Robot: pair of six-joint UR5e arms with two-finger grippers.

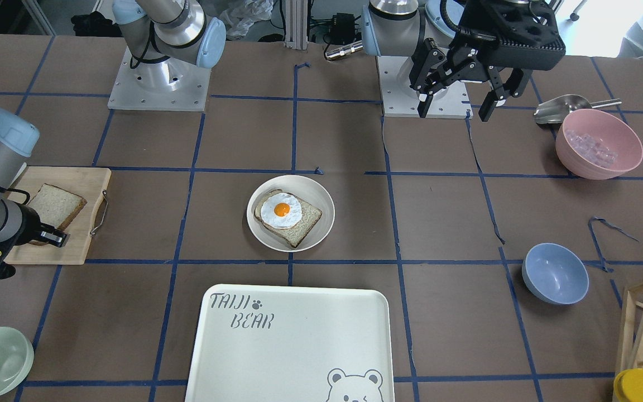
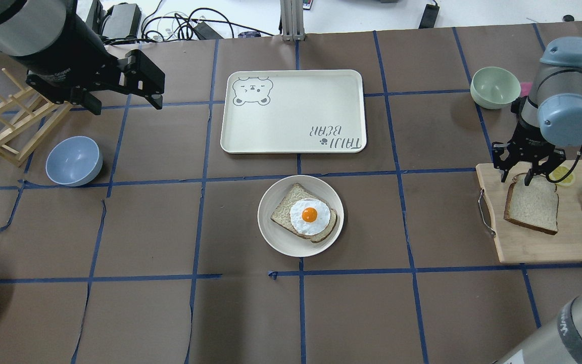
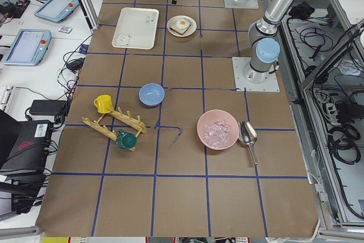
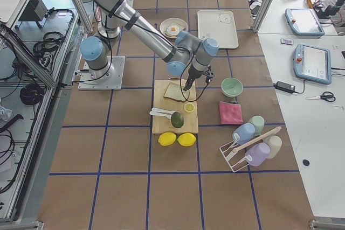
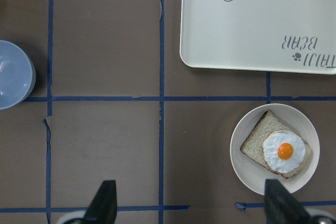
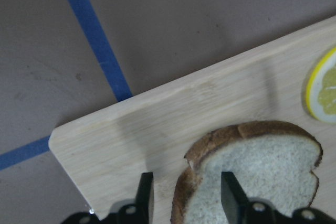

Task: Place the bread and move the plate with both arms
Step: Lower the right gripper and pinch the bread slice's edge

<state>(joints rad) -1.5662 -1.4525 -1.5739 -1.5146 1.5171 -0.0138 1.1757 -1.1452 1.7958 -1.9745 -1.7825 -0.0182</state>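
The right gripper (image 6: 186, 178) is low over the wooden cutting board (image 6: 157, 114) with its jaws parted. One finger stands over bare board just beside the crust and the other over the crumb, so a crusty corner of the bread (image 6: 252, 177) lies between them, not squeezed. Whether either finger touches the bread cannot be told. The bread lies flat on the board, with a lemon slice (image 6: 324, 85) just beside its rounded end. The board sits at the robot's right end of the table (image 2: 170, 313), well apart from the plate (image 2: 271, 233). The plate rests mid-table and holds an egg-topped slice (image 2: 309, 215), with the TAIJI BEAR tray (image 2: 291, 126) just beyond it. The left gripper (image 2: 124, 103) hangs high over the table's left side, jaws spread wide and empty, with a blue bowl (image 2: 74, 161) near it on the table
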